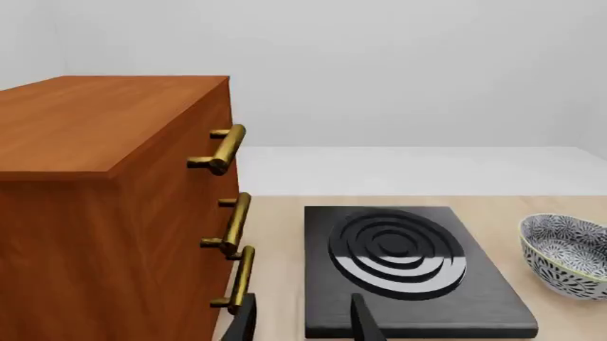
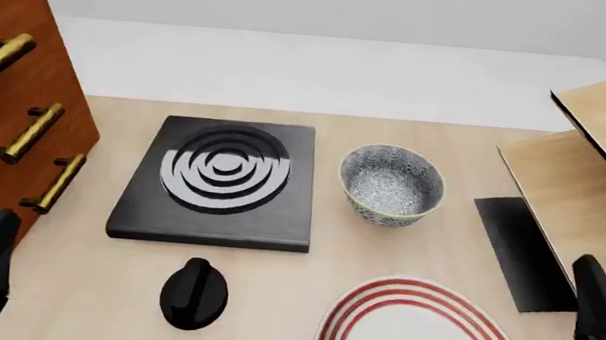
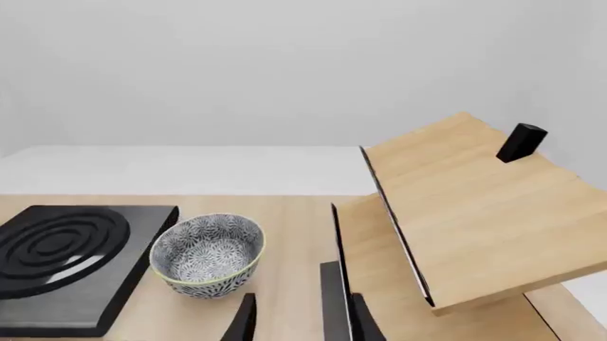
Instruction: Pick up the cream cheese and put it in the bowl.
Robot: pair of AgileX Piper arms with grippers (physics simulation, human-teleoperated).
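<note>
Front view alone shows the red-ringed plate (image 2: 417, 329) at 6 o'clock and black knob (image 2: 195, 293) at 7; the wrist cams miss both. Only my R wrist cam catches the small black block (image 3: 521, 143) on the tilted wood shelf (image 3: 474, 213). No readable writing anywhere. Cream cheese isn't visible in any view. Bowl (image 2: 391, 183) sits just right of the stove plate (image 2: 221, 181), approx centre table. My left gripper (image 1: 301, 320) and right gripper (image 3: 296, 317) both have fingers parted, holding and touching nothing.
</note>
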